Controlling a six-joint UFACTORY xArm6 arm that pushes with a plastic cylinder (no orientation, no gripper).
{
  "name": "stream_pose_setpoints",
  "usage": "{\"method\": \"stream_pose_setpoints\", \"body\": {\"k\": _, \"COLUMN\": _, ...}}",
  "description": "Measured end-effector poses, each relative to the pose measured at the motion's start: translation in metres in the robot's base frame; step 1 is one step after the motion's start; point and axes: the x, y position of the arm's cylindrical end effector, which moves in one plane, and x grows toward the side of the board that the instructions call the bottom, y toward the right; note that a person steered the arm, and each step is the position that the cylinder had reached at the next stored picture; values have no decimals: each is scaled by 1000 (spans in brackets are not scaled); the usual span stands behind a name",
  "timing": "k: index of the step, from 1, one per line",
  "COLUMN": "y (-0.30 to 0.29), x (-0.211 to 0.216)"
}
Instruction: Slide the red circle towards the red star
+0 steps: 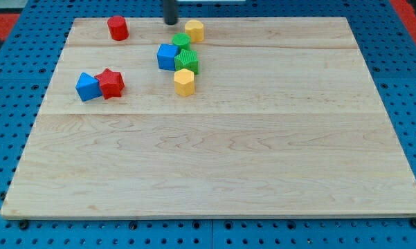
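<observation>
Approach step: the rod's tip (pixel 171 23), a gripperless end effector holding nothing, sits top centre, right of the red circle (pixel 118 28) at upper left; next, push it down-left toward the red star (pixel 111 83) on the desk (pixel 214 173)

- You see even, bright, diffuse light across the board (pixel 214 159); there's no strong glare on the wood.
- Blocks cast only short, soft shadows at their bases, as under the red star (pixel 111 83) and the lower yellow block (pixel 184 81).
- Focus is sharp at the centre; my tip (pixel 170 23) looks slightly blurred.
- The board's edges converge toward the view's top.
</observation>
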Motion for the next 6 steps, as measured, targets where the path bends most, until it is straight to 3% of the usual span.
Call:
{"method": "stream_pose_setpoints", "body": {"k": 2, "y": -95, "x": 0}}
{"method": "stream_pose_setpoints", "body": {"k": 3, "y": -108, "x": 14}}
{"method": "stream_pose_setpoints", "body": {"k": 5, "y": -59, "x": 79}}
{"method": "stream_pose_setpoints", "body": {"k": 6, "y": -39, "x": 81}}
